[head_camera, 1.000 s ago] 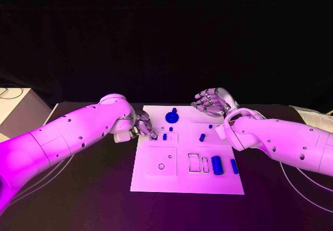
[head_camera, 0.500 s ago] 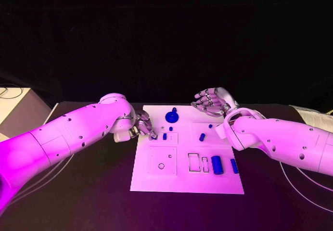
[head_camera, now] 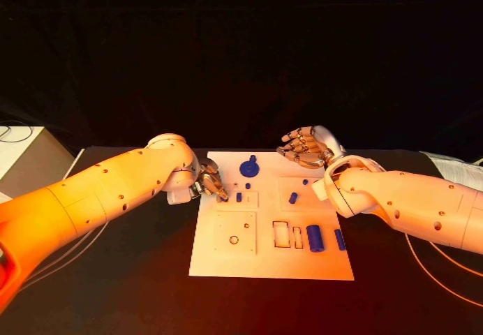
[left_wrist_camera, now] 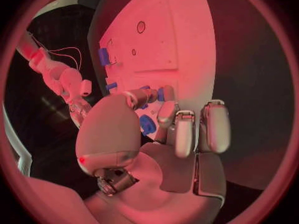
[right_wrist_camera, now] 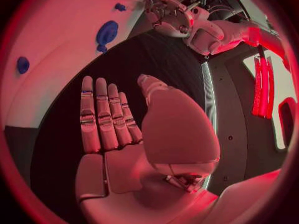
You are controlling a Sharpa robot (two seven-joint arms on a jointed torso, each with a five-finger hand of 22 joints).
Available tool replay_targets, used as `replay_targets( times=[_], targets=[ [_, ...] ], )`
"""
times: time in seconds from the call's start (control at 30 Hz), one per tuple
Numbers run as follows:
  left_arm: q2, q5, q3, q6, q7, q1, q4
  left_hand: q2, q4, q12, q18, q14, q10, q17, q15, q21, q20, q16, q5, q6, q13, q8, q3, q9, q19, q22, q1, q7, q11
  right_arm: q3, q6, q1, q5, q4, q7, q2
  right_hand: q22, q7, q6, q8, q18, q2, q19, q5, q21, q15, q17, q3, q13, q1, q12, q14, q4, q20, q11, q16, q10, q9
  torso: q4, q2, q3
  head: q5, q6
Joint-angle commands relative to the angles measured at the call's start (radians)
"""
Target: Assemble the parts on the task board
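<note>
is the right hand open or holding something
Open. In the right wrist view the right hand has its fingers straight and side by side with nothing between them and the thumb; it is raised past the task board's far edge.

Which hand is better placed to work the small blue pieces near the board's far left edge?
Left. The left hand sits at the task board's far left edge, fingers beside a small blue piece. The right hand hovers open beyond the far edge.
</note>
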Motion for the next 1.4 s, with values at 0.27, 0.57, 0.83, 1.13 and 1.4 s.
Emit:
replay_targets(
  times=[0.27, 0.57, 0.83, 1.13, 1.4],
  targets=[
    [0.015, -0.017, -0.02, 0.04, -0.031, -0.016, -0.013, 0.002, -0.131, 0.008, -0.013, 0.1, 0.009, 0.255, -0.007, 0.008, -0.001, 0.006, 0.009, 0.015, 0.006, -0.003, 0.128, 0.045, 0.009, 0.004, 0.013, -0.015, -0.003, 0.0, 0.015, 0.0, -0.003, 0.002, 0.014, 0.001, -0.002, 0.038, -0.008, 0.002, 0.006, -0.003, -0.009, 0.005, -0.001, 0.007, -0.002, 0.002, -0.002, 0.006, -0.005, 0.002, -0.002, -0.001, 0.006, -0.004, 0.001, -0.002, 0.0003, -0.001, 0.0005, -0.001, -0.002],
    [0.02, -0.019, -0.021, 0.043, -0.033, -0.016, -0.015, 0.002, -0.131, 0.008, -0.013, 0.1, 0.009, 0.255, -0.007, 0.008, -0.001, 0.006, 0.01, 0.015, 0.006, -0.003, 0.128, 0.045, 0.009, 0.004, 0.013, -0.015, -0.003, 0.0, 0.015, 0.0, -0.003, 0.001, 0.014, 0.002, -0.002, 0.038, -0.008, 0.002, 0.006, -0.003, -0.009, 0.005, -0.001, 0.007, -0.002, 0.002, -0.002, 0.006, -0.005, 0.002, -0.002, -0.001, 0.006, -0.004, 0.001, -0.002, 0.0001, -0.001, 0.0, 0.0, -0.002],
    [0.033, -0.034, -0.024, 0.041, -0.035, -0.015, -0.026, 0.0, -0.132, 0.01, -0.014, 0.101, 0.011, 0.259, -0.007, 0.009, -0.001, 0.007, 0.014, 0.016, 0.009, -0.003, 0.129, 0.046, 0.01, 0.006, 0.013, -0.015, -0.003, 0.0, 0.016, 0.0, -0.003, 0.003, 0.014, 0.002, -0.002, 0.038, -0.008, 0.002, 0.006, -0.003, -0.009, 0.005, -0.001, 0.007, -0.002, 0.002, -0.002, 0.006, -0.005, 0.002, -0.002, -0.001, 0.006, -0.004, 0.001, -0.002, 0.0, -0.001, -0.0007, -0.001, -0.002],
    [0.044, -0.066, -0.036, 0.033, -0.026, -0.015, -0.031, 0.0, -0.133, 0.008, -0.014, 0.101, 0.01, 0.258, -0.007, 0.009, -0.001, 0.007, 0.016, 0.017, 0.006, -0.003, 0.129, 0.046, 0.01, 0.006, 0.013, -0.015, -0.003, 0.0, 0.016, 0.0, -0.003, 0.004, 0.014, 0.002, -0.004, 0.039, -0.008, 0.003, 0.006, -0.003, -0.01, 0.006, -0.001, 0.007, -0.005, 0.001, -0.005, 0.006, -0.006, 0.002, -0.001, 0.0, 0.007, -0.006, 0.001, -0.002, -0.0006, -0.001, -0.0003, -0.001, -0.003],
    [0.046, -0.072, -0.039, 0.045, -0.015, -0.015, -0.034, -0.002, -0.133, 0.008, -0.014, 0.101, 0.01, 0.259, -0.007, 0.009, -0.001, 0.007, 0.016, 0.017, 0.006, -0.004, 0.129, 0.046, 0.01, 0.006, 0.013, -0.015, -0.003, 0.0, 0.016, 0.0, -0.003, 0.005, 0.014, 0.002, -0.004, 0.039, -0.008, 0.003, 0.006, -0.003, -0.01, 0.006, -0.001, 0.007, -0.005, 0.001, -0.005, 0.006, -0.006, 0.002, -0.001, 0.0, 0.007, -0.006, 0.001, -0.002, -0.0003, -0.001, 0.0001, -0.002, -0.003]
  ],
)
